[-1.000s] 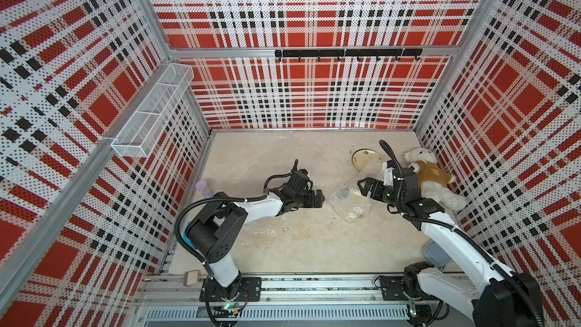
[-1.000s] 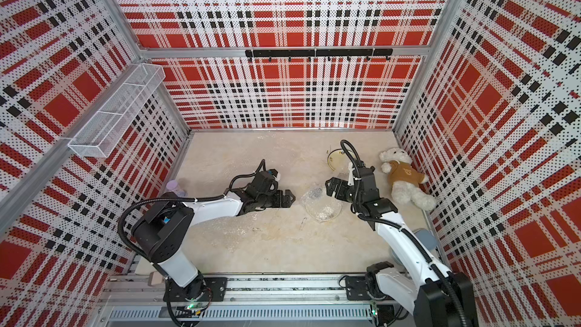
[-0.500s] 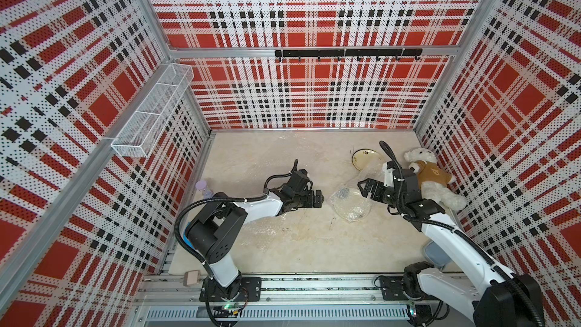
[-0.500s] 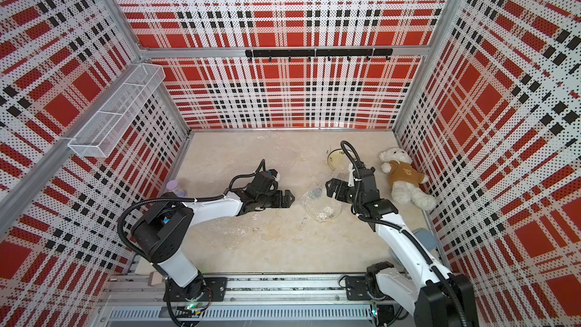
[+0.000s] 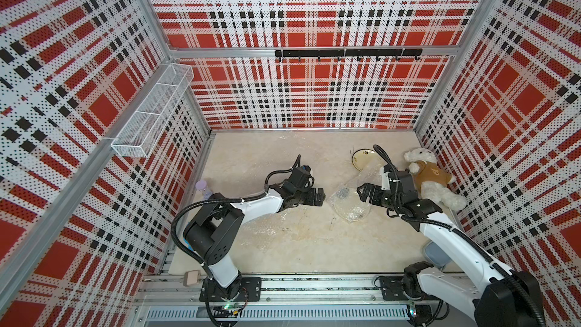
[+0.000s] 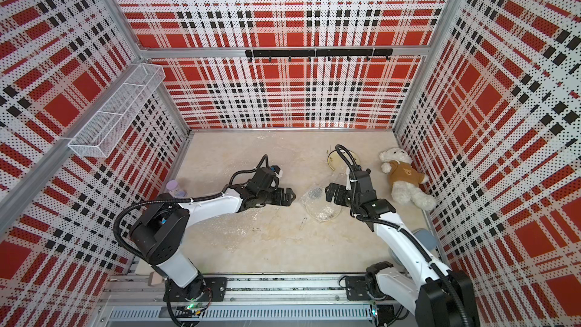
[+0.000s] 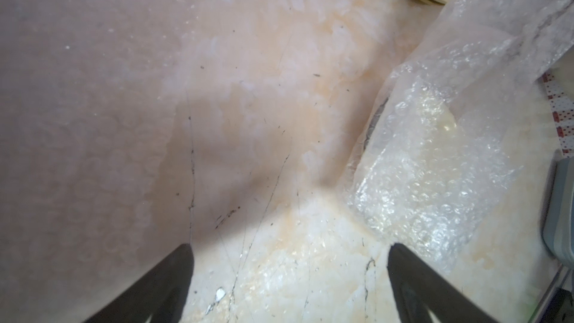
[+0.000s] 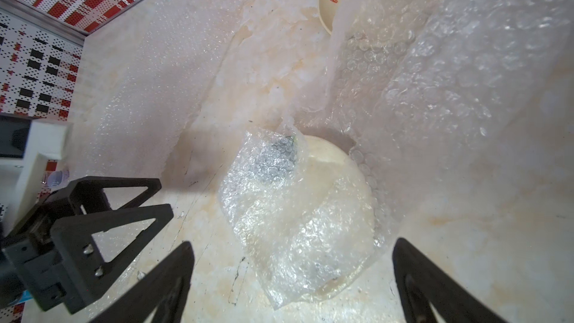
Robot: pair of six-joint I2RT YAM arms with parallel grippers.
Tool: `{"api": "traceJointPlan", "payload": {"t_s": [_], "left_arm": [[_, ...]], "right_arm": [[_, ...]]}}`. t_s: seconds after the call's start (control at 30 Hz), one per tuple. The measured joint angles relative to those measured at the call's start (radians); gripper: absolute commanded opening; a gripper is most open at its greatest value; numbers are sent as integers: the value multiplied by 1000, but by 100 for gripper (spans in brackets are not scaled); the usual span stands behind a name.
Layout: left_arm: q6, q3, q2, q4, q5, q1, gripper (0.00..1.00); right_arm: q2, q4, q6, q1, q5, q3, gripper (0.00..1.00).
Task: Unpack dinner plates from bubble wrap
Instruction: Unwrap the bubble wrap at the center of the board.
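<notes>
- Fingers first: the left fingers (image 5: 318,193) and the right fingers (image 5: 362,189) are both spread wide and hold nothing. Their tips face each other low over the table (image 5: 314,246).
- Between the two pairs lies the wrapped plate (image 8: 329,156). It is cream, and its edge shows bare only on the side away from the left fingers.
- The bubble wrap (image 8: 289,222) sits crumpled loosely over the rest of it, with a dark patch under the film (tape or print, I cannot tell).
- In the left wrist view the wrap's edge lies just ahead of one left fingertip, close to touching.
- A bare plate (image 5: 364,158) lies beyond the right fingers, its near edge overlapped by a loose sheet (image 8: 435,73) that rises beside them.
- A teddy bear (image 5: 430,180) lies behind the right fingers, out of the way.
- Handling, as I judge it: the wrap is light, limp and slick. It should crumple under a pinch and may drag the plate along rather than peel off.
- The plate is stiff, far heavier than the film, glazed and breakable, so it is likely to slide on the smooth table.
- Best hold: pinch a free raised fold of wrap on the side facing the left fingers, not the plate itself, and pull sideways and low.
- The right fingers could steady the plate at its bare edge while the film comes away.
- Risk: catching both layers at once would lift the plate and let it drop.
</notes>
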Motion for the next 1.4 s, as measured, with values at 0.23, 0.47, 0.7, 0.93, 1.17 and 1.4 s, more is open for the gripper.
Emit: {"api": "traceJointPlan", "payload": {"t_s": [0.23,0.47,0.7,0.93,1.17,1.4], "left_arm": [[114,93,2,-102,52,10,100],[211,176,53,-163,156,40,99],[257,229,117,-209,243,51,100],[293,299,167,-233,273,18,98],[328,363,240,-267,275,5,85],[356,397,264,-314,261,-21,75]], "right_arm": [[13,1,0,0,-1,0,100],[13,2,-3,-46,-44,0,100],[3,3,-2,-91,-86,0,100],[3,14,6,-93,-116,-3,100],[3,24,9,-98,-130,-6,100],[3,26,9,-106,-134,-18,100]]}}
